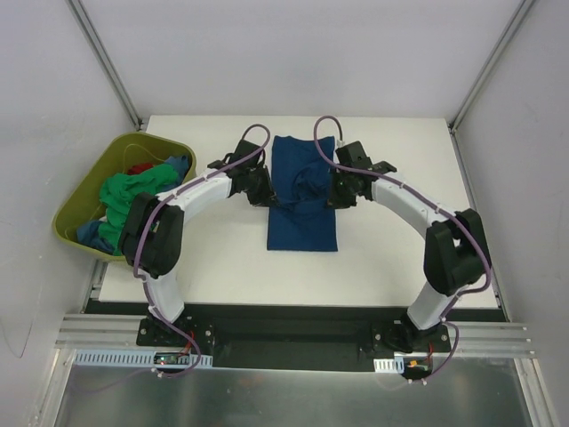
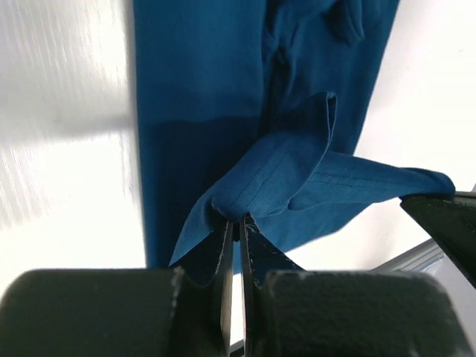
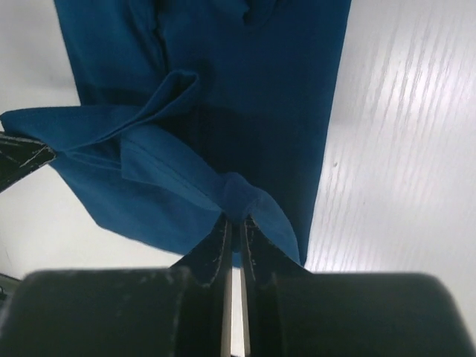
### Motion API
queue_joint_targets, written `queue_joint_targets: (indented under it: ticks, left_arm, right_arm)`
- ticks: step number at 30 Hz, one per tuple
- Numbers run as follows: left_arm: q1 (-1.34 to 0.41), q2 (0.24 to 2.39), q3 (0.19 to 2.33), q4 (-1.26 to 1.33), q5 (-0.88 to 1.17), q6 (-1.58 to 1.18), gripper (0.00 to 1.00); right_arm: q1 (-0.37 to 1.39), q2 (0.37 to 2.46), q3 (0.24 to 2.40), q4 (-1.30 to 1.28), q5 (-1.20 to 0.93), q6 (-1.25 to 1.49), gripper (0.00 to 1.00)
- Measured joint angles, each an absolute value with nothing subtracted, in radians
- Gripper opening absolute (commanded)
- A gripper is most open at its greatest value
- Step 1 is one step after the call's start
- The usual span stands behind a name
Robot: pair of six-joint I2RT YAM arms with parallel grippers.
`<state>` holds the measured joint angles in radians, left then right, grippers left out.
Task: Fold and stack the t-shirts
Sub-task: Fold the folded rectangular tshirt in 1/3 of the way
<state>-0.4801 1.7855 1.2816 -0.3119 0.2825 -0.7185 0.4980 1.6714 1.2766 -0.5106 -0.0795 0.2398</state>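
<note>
Centrally on the white table (image 1: 204,258) lies the blue t-shirt (image 1: 302,229), folded into a long narrow strip that runs from the far side toward the arms' bases. Both claws meet it about halfway along its length, one at each long edge.

The left gripper (image 1: 264,191) is clenched on the strip's left edge. Its wrist view shows the two fingers of the left gripper (image 2: 238,223) pressed together with a bunched fold of the blue t-shirt (image 2: 201,111) pinched between the tips. That fold rises off the flat cloth beneath and stretches across to a dark finger at the right edge of that view.

The right gripper (image 1: 336,191) is likewise clamped on the opposite edge. In its wrist view the right gripper (image 3: 236,221) nips a small knot of the blue t-shirt (image 3: 282,89) at the fingertips. A hemmed flap spans leftward to the other claw's tip at the picture's left edge.

Between the two claws the lifted cloth forms a raised ridge across the strip, while the near and far ends rest flat on the table.

Well apart, at the table's left edge, an olive-green tub (image 1: 84,182) holds a green t-shirt (image 1: 124,191), a bit of red cloth (image 1: 140,167) and some blue cloth (image 1: 178,165) in a heap
</note>
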Motion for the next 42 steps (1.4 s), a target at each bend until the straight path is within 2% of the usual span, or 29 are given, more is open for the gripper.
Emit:
queue_joint_targets:
  ticks: [3,4,6,7,9,10,11,12,15,23,28,32,38,42]
  left_arm:
    - [-0.456,1.845,1.326,-0.315,0.307,-0.693,0.14]
    - [-0.451,1.86,1.337,-0.317,0.313,-0.687,0.28]
    - [-0.44,1.881,1.35,-0.32,0.32,-0.675,0.41]
    - [-0.435,1.888,1.353,-0.32,0.327,-0.671,0.57]
    - [-0.423,1.905,1.364,-0.326,0.34,-0.656,0.71]
    - [-0.423,1.911,1.37,-0.329,0.346,-0.65,0.95]
    - [-0.417,1.914,1.373,-0.33,0.352,-0.644,0.99]
    - [-0.417,1.915,1.373,-0.333,0.359,-0.636,0.99]
    - [-0.411,1.909,1.369,-0.342,0.367,-0.636,0.99]
    - [-0.411,1.647,1.129,-0.347,0.358,-0.649,0.99]
    - [-0.411,1.449,0.943,-0.349,0.348,-0.681,0.99]
    - [-0.411,1.372,0.84,-0.354,0.339,-0.706,0.99]
    - [-0.411,1.313,0.784,-0.362,0.339,-0.727,0.99]
    - [-0.411,1.307,0.781,-0.361,0.339,-0.737,0.99]
  right_arm:
    - [0.47,1.748,1.32,-0.499,-0.102,0.228,0.08]
    - [0.463,1.771,1.331,-0.496,-0.11,0.226,0.11]
    - [0.448,1.813,1.351,-0.495,-0.125,0.226,0.2]
    - [0.441,1.837,1.361,-0.492,-0.136,0.225,0.4]
    - [0.427,1.877,1.375,-0.485,-0.155,0.224,0.67]
    - [0.42,1.889,1.379,-0.481,-0.165,0.223,0.74]
    - [0.413,1.902,1.383,-0.477,-0.18,0.212,0.8]
    - [0.408,1.906,1.385,-0.475,-0.189,0.217,0.88]
    - [0.398,1.9,1.383,-0.457,-0.219,0.211,0.99]
    - [0.464,1.705,1.21,-0.378,-0.262,0.208,1.0]
    - [0.553,1.704,1.203,-0.335,-0.279,0.208,1.0]
    - [0.566,1.824,1.288,-0.316,-0.282,0.216,1.0]
    - [0.542,2.12,1.582,-0.289,-0.274,0.238,1.0]
    - [0.52,2.159,1.669,-0.286,-0.269,0.251,0.99]
